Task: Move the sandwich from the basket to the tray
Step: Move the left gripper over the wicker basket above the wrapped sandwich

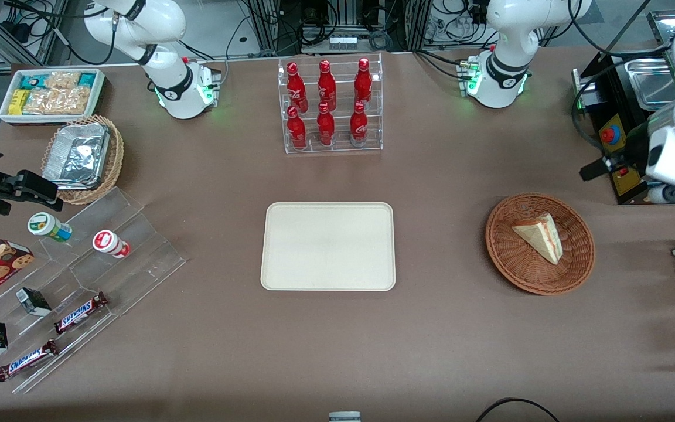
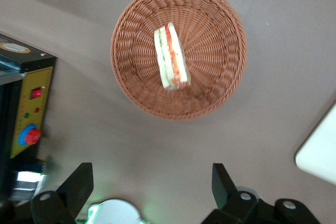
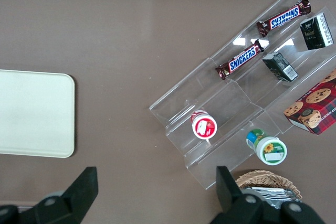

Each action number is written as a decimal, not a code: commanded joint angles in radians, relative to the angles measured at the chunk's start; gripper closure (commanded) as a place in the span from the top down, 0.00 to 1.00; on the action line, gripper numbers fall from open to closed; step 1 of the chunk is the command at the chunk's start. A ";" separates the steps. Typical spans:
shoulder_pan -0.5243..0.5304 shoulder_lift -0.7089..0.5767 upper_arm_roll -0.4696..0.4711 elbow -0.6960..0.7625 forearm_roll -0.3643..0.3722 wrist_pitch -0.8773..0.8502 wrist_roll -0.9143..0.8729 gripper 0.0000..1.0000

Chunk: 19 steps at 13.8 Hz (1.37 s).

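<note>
Sandwich [image 1: 539, 235] in the reddish wicker basket [image 1: 572, 275], tray [image 1: 329, 246] bare.

We see a pale bread wedge with red and green filling along one cut edge, seemingly clear-wrapped, lying flat in the basket, its narrow tip pointing toward the tray. The gripper [image 2: 152, 184] hangs above the table beside the basket, fingers [image 2: 79, 184] spread wide, holding nothing.

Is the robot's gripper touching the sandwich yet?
Apart. The left wrist view shows the open gripper well clear of the sandwich, which lies in the basket.
</note>
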<state>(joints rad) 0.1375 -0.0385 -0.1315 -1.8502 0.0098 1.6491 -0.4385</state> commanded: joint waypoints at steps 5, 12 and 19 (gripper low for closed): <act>0.014 0.054 0.018 -0.223 -0.013 0.347 -0.126 1.00; 0.005 0.149 0.018 -0.336 -0.004 0.581 -0.221 1.00; 0.010 0.213 0.018 -0.371 0.002 0.683 -0.224 1.00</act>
<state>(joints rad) 0.1416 0.1660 -0.1077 -2.2114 0.0046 2.3104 -0.6449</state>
